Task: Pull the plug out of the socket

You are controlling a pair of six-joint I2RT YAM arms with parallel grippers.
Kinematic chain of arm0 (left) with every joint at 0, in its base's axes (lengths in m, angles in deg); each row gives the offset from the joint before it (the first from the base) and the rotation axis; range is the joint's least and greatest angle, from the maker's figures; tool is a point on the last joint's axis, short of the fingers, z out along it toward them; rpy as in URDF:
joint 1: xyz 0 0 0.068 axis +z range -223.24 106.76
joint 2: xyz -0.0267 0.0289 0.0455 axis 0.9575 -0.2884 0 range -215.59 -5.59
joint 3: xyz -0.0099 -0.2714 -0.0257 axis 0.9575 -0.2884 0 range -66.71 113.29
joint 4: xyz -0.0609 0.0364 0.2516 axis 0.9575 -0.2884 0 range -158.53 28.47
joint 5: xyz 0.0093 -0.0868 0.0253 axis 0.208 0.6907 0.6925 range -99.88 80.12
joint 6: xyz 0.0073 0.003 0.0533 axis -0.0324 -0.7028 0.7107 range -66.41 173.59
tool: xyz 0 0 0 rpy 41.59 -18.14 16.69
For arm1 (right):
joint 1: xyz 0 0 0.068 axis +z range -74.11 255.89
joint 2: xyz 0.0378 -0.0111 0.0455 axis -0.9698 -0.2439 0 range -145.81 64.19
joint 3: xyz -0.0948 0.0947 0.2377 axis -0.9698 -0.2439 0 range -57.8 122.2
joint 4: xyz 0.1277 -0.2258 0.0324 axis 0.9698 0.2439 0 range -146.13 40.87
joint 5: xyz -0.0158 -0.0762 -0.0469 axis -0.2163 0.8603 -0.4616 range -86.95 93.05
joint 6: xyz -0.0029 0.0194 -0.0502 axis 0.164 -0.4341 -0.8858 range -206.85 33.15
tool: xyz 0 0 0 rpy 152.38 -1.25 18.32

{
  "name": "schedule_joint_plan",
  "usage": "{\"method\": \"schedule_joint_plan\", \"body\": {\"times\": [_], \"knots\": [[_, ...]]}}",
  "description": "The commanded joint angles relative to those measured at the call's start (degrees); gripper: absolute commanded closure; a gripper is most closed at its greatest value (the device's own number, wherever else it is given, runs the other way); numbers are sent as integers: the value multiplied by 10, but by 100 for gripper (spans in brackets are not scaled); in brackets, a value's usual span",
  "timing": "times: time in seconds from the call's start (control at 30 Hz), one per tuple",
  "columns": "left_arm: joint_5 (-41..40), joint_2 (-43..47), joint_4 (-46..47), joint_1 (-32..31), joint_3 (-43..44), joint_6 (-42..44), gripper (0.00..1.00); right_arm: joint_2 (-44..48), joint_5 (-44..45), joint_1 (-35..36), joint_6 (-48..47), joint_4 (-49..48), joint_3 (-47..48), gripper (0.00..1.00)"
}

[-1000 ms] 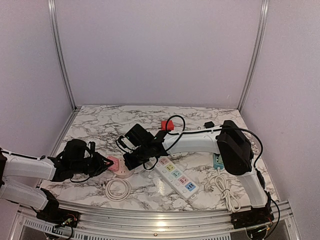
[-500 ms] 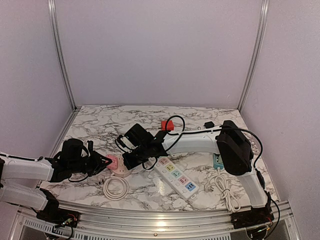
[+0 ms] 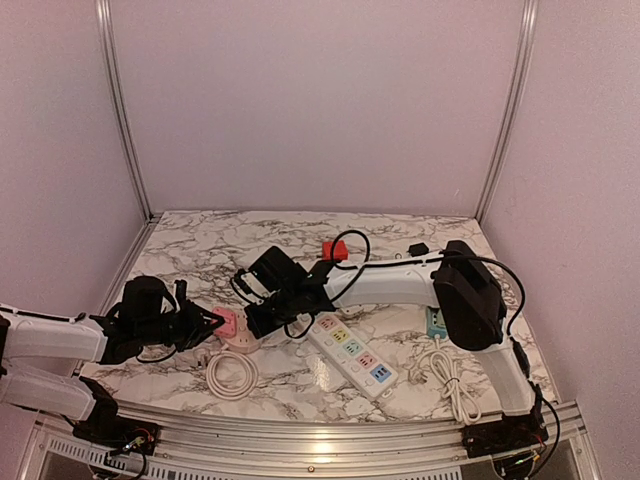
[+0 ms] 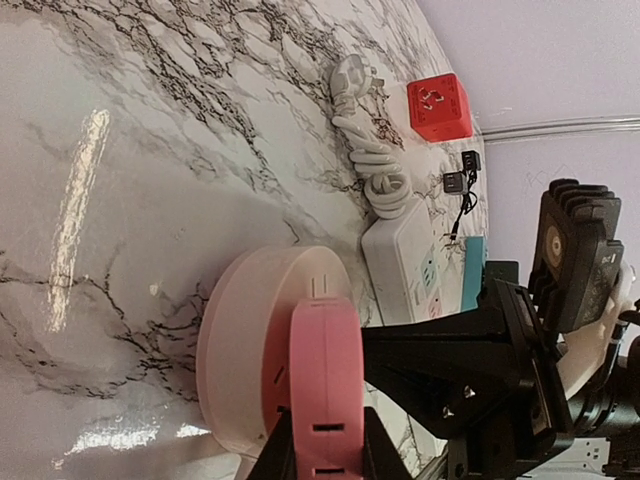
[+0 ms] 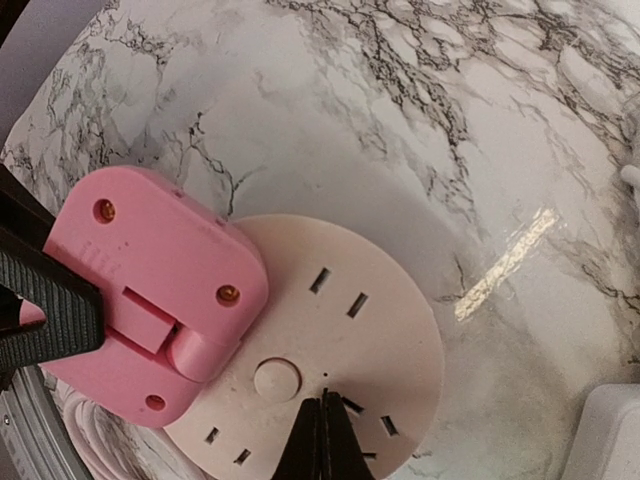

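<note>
A pink plug (image 3: 224, 322) sits against the left part of a round pale pink socket (image 3: 245, 343) on the marble table. My left gripper (image 3: 207, 325) is shut on the plug, its black fingers clamping both sides in the left wrist view (image 4: 322, 450). The plug (image 4: 325, 380) stands on the socket's face (image 4: 245, 350); its prongs are hidden. My right gripper (image 3: 263, 324) is shut and empty, with its tips (image 5: 322, 425) pressed on the socket (image 5: 370, 340) beside the plug (image 5: 150, 285).
A white power strip (image 3: 352, 352) lies right of the socket. A coiled white cable (image 3: 232, 378) lies in front of it. A red cube adapter (image 3: 335, 250), a small black adapter (image 3: 418, 248), a teal block (image 3: 437, 322) and a bundled white cable (image 3: 452, 378) lie further right.
My left arm's wrist has risen slightly. The plug, socket and right gripper stay about where they were.
</note>
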Motion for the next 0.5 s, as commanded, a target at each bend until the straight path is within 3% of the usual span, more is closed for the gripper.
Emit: {"method": "schedule_joint_plan", "body": {"times": [0.0, 0.23, 0.47], "knots": [[69, 8, 127, -4, 14, 2, 100, -63, 15, 3, 7, 78, -11, 100], [86, -17, 171, -4, 10, -24, 100, -65, 17, 3, 7, 83, -3, 100], [26, 13, 60, -1, 20, 15, 100, -48, 20, 0, 8, 83, 1, 100]]}}
